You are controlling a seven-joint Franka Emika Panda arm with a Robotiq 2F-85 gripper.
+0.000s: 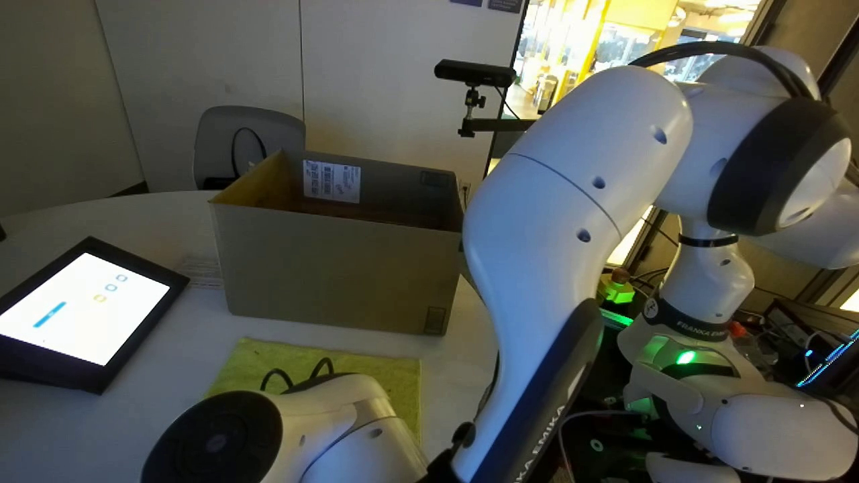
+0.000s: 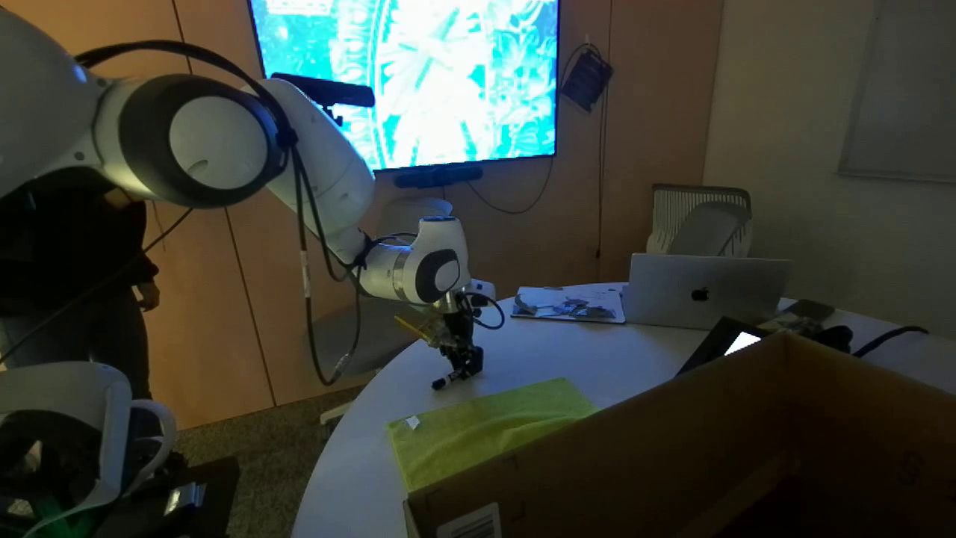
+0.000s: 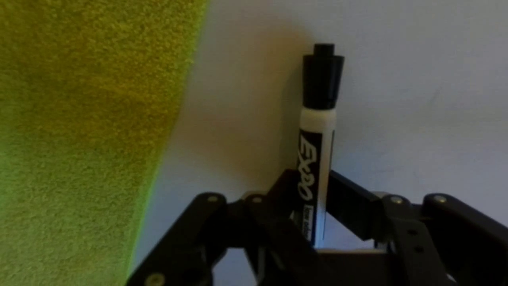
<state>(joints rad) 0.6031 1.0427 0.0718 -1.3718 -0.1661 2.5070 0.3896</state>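
Note:
A black-capped Expo marker [image 3: 317, 119] with a white barrel lies on the white table in the wrist view, cap pointing away from the palm. My gripper [image 3: 312, 186] has its dark pads against both sides of the barrel, gripping it around the printed label. The marker's rear end is hidden behind the gripper. Left of it in that view lies a yellow-green towel [image 3: 87, 119], apart from the marker. In an exterior view the gripper [image 2: 457, 373] points down at the tabletop, just beyond the towel [image 2: 493, 430]. The gripper is out of sight in an exterior view dominated by the arm.
A large open cardboard box [image 1: 342, 275] stands on the table beside the towel. A tablet with a lit screen [image 1: 100, 308] lies near it. Farther along are a laptop [image 2: 706, 291] and a printed sheet or folder [image 2: 567, 305]. A person [image 2: 75, 284] stands behind the arm.

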